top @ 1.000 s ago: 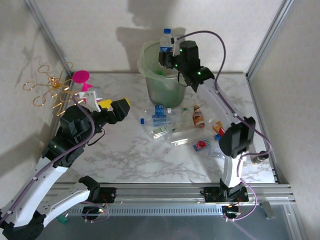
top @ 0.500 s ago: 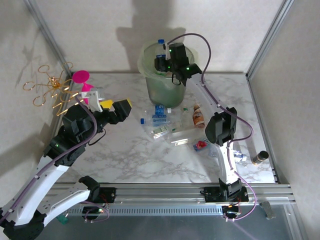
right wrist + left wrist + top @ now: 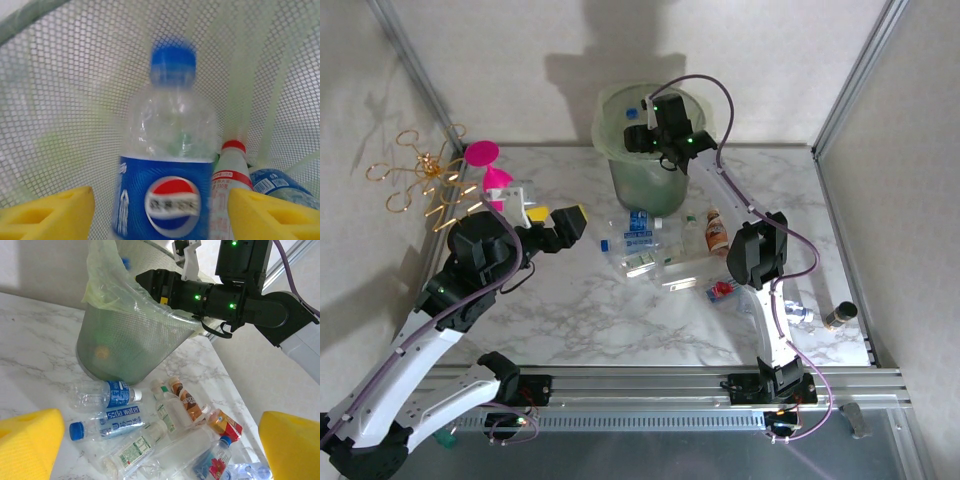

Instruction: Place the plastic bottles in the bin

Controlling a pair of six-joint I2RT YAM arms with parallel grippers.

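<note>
We see the right gripper (image 3: 640, 136) inside the mouth of the bin (image 3: 638, 188), at the upper centre of the overhead frame. Its yellow fingers (image 3: 55, 212) are parted, clear of a blurred blue-capped bottle (image 3: 169, 150) within. At centre left, the left gripper (image 3: 556, 222) gapes wide, holding nothing. Other bottles (image 3: 107, 422) lie on the table (image 3: 580, 300) just below the bin.

A: Bin (image 3: 125, 340): pale green, fine mesh pattern. Pepsi bottle (image 3: 167, 165): blue cap, blue label, red-white-blue roundel.
B: Second bottle (image 3: 231, 175): red cap, white label with a red band.
A: Table (image 3: 580, 310): white marble, grey veining. Ornament (image 3: 480, 153): pink, gold wire.
</note>
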